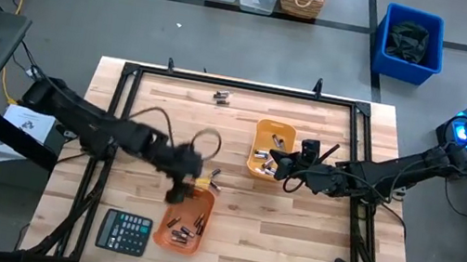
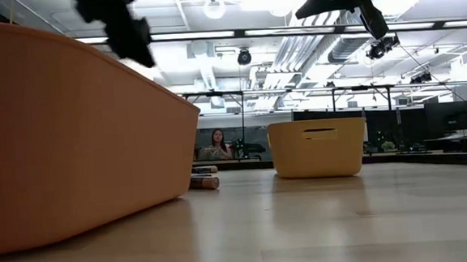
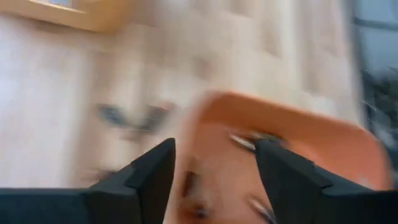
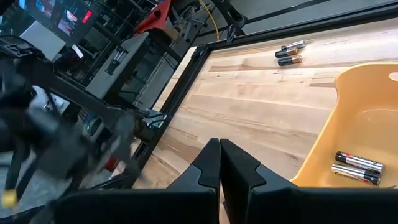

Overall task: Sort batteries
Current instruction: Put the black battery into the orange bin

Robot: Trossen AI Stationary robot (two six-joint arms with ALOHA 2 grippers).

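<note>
Your left claw [image 1: 179, 191] hangs spread wide and holding nothing over the orange tray [image 1: 184, 220] with batteries [image 1: 185, 231] right under it, while your right claw [image 1: 271, 167], pressed together, sits beside the yellow tray [image 1: 263, 131].

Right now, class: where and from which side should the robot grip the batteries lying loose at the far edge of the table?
Grip one battery across its round middle, coming straight down. They lie flat, side by side on bare wood, so a side approach would likely roll them.
</note>
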